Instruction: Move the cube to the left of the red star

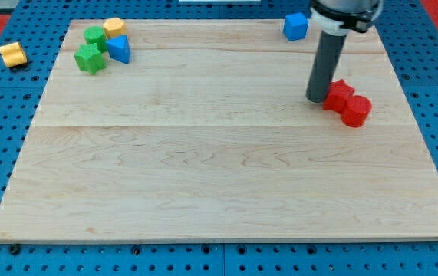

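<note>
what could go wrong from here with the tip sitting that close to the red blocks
1. My tip sits right against the red star, so a slight drift toward the view's right would shove the star and shift the target spot.
2. The blue cube lies at the board's top edge; a push from below could slide it off.

The table (203, 169) is pale wood with faint grain, lying on a blue pegboard (4, 153) dotted with holes. The cube (296, 26) is blue, as is a triangular block (119, 49). Two red blocks (347, 102), two green (90, 52), two yellow (113, 27). The rod (325, 65) is dark grey.
</note>
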`<move>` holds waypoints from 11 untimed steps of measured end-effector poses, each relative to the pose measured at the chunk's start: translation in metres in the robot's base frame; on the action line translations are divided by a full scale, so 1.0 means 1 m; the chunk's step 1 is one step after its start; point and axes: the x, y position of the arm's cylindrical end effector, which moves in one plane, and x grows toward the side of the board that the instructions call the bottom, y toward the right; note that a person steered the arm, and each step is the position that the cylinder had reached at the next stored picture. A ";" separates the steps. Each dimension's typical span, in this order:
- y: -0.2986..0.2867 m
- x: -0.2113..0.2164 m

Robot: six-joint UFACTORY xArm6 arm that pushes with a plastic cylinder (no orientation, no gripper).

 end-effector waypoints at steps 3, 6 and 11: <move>0.027 -0.154; -0.087 -0.183; -0.081 -0.016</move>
